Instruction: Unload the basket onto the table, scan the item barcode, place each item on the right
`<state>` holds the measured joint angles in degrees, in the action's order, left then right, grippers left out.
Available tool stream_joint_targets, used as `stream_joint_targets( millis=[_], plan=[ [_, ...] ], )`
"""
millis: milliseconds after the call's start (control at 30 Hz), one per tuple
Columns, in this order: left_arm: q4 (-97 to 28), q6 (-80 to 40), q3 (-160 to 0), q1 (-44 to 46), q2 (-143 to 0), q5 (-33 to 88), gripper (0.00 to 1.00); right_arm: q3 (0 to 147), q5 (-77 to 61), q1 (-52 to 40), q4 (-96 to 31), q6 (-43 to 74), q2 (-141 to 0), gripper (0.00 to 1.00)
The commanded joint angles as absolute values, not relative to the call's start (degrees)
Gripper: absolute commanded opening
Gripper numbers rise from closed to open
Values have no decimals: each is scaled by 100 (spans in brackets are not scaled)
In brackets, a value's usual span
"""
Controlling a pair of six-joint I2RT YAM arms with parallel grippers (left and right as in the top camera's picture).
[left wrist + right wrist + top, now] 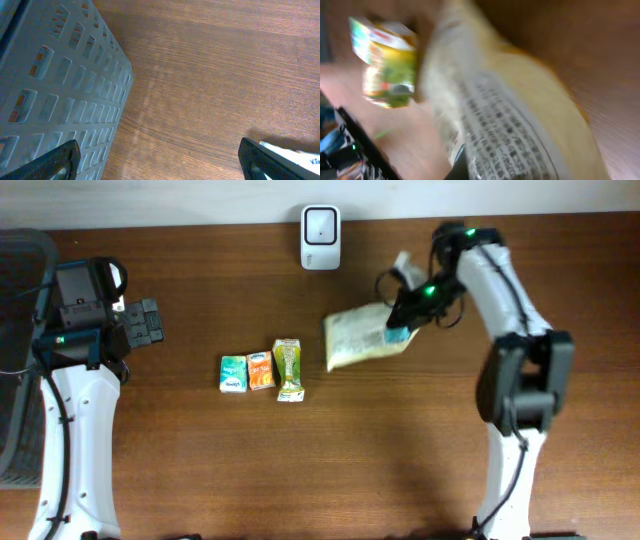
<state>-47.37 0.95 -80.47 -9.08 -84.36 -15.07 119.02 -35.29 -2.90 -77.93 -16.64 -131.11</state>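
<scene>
The white-and-black left arm [80, 410] was extended along the left edge, its black left gripper [150, 322] spread wide. The matching right arm [500, 288] was bent inward, its right gripper [402, 328] clamped on a pale printed packet [360, 340].

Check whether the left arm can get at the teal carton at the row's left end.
Probably yes: the left gripper is open and empty, and only bare table lies between it and the teal carton.
</scene>
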Motion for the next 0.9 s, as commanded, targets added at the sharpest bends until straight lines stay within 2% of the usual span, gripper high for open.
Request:
stream_joint_targets(
  millis=[0,267,667,833,867],
  plan=[
    [-4727,19,-8077,-928,-8329,-1544,99,11992,-3385,-261,-7758,-1251,-11913,4],
    [-4729,19,-8077,-928,-8329,-1544,99,11863,-3358,-373,-8103,-1378,-11566,4],
    [-4729,19,-8077,-928,-8329,-1544,99,10501,-3232,-814,-8136,-4425,-11587,4],
    [-4727,19,-8077,-928,-8329,-1544,99,9826,-3229,-650,-7413,-4311,-11730,4],
    [-4729,19,-8077,-928,-8329,-1544,99,9808,-3225,-589,-7271,-4077,-11767,10]
  ],
)
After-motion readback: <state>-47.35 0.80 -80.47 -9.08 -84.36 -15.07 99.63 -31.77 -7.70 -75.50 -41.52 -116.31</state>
